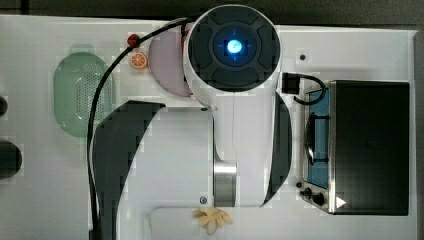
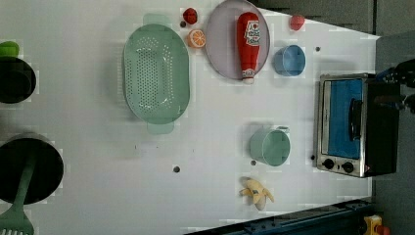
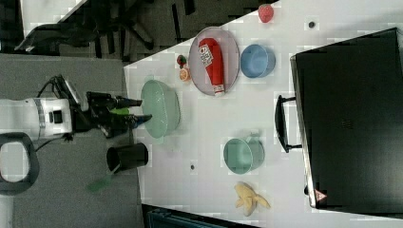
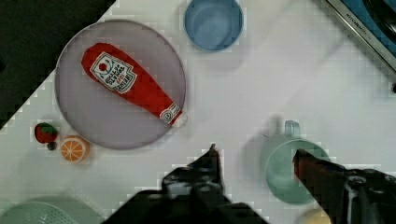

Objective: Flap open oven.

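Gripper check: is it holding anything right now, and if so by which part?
Nothing is held. The gripper is open, its fingers bare above the table, far from the oven, whose door is not yet opened.

Red ketchup bottle [image 2: 248, 45] lying on a grey plate [image 2: 220, 49] near the desk [image 2: 98, 161] edge, blue cup [image 2: 288, 60] just beside. Green colander [image 2: 155, 73], well apart from the green mug [image 2: 269, 146] and the banana [image 2: 256, 192] close beside it.

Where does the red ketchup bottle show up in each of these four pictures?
Top view: I can't find it; the arm covers most of the plate.
Left view: ketchup bottle lies on the plate, top centre.
Right view: on the plate, upper middle.
Wrist view: on the plate.
Shared landmark: orange slice beside the plate.
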Robot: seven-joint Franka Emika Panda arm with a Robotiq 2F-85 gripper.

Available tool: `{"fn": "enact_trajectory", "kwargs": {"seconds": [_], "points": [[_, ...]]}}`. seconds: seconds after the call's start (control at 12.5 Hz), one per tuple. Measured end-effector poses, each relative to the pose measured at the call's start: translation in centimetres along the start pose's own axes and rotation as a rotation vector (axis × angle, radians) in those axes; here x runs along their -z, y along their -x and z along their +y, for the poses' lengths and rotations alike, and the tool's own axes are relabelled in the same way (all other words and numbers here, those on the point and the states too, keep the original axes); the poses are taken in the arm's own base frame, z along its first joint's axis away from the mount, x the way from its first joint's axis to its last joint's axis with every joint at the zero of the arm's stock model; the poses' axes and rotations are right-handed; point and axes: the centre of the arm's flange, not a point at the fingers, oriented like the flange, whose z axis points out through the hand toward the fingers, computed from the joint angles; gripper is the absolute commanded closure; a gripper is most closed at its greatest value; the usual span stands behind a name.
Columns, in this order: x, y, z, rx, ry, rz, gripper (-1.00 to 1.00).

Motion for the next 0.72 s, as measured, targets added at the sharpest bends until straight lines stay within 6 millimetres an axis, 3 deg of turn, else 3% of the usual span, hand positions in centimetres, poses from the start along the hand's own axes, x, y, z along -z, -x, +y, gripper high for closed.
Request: {"fn": "enact_trajectory", "kwargs": {"seconds": [0.16,0.24,0.4,0.48,0.56,0.72], "points": [[-0.6,3.4,5.2,-0.023,0.116,-0.101,-0.79],[0.6,4.4,7.4,-0.039,0.126,-0.105,-0.99],[4.6,4.8,9.3,-0.063,0.057,-0.041,-1.00],[6.7,4.7,9.7,-0.069,0.021,-0.009,-0.90],[8.1,4.6,9.9,-0.073,-0.008,0.007,-0.65],[8.7,4.8,9.8,-0.067,-0.018,0.010,-0.15]]}}
